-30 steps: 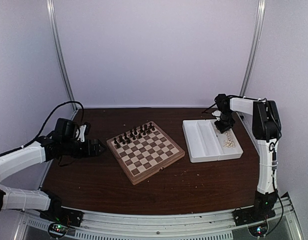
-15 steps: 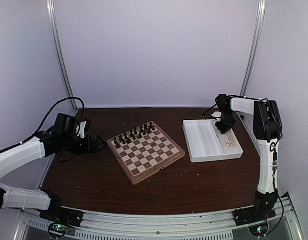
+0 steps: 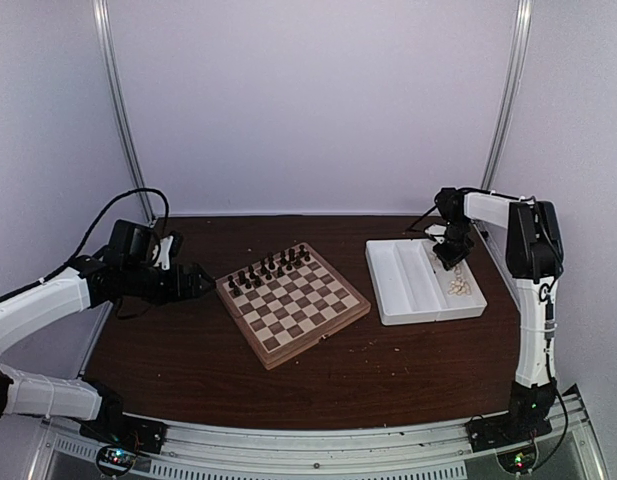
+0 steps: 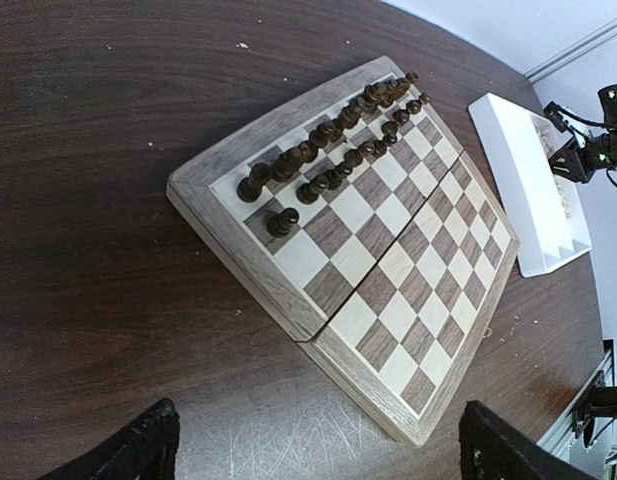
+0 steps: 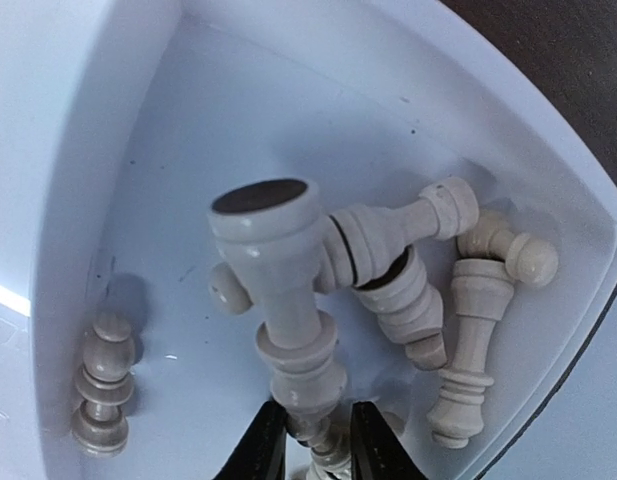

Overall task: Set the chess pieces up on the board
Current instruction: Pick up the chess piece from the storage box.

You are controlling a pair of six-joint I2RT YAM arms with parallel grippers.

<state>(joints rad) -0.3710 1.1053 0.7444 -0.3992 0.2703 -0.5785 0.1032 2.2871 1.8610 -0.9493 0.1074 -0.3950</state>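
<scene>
- Top view: dark wood table (image 3: 318,380), pale walls (image 3: 308,100) around. The board (image 3: 291,302) sits mid-table, checkered, thick light rim, dark pieces (image 3: 268,268) on its far rows. Left gripper (image 3: 196,282) just left of the board, wide open, empty.
- Left wrist: scratchy tabletop; white tray (image 4: 528,180) right of the board.
- Right wrist: right gripper (image 5: 308,445) pinches one upturned piece (image 5: 283,290), dark base up, among cream chess pieces (image 5: 468,330) heaped in the tray's corner.

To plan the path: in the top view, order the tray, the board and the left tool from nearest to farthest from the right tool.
1. Tray, directly beneath the right tool.
2. Board, in the middle.
3. Left tool, at the far left.
</scene>
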